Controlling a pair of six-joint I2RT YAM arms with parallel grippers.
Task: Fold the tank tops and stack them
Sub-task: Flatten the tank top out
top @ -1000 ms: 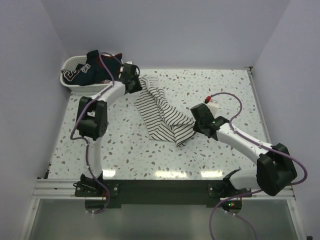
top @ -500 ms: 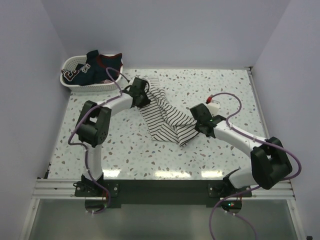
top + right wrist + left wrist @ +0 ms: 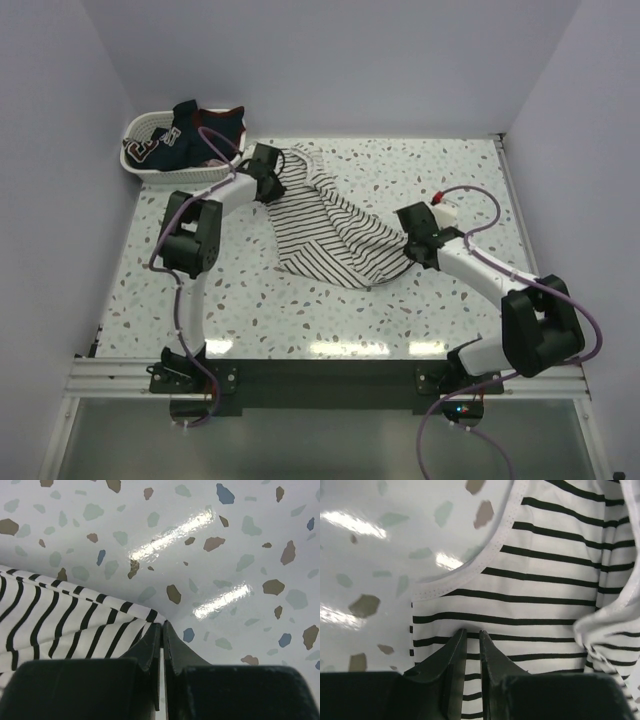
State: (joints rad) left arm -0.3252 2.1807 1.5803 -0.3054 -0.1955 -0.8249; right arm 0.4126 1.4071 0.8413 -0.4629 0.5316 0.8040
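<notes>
The white tank top with thin dark stripes lies spread on the speckled table, stretched between both grippers. My left gripper is at its upper left corner. In the left wrist view its jaws are closed to a thin slit on the striped cloth, just inside the trimmed armhole edge. My right gripper is at the cloth's right end. The right wrist view shows it shut on the corner of the striped hem. A dark navy tank top with red trim sits in the basket.
A white basket stands in the far left corner against the walls. Speckled tabletop shows to the right of the hem corner and along the near edge.
The right gripper has pulled its corner to the right, and the bunched striped top has spread out flatter and wider. The left gripper dipped onto the cloth, drew back up-left, and its jaws narrowed.
</notes>
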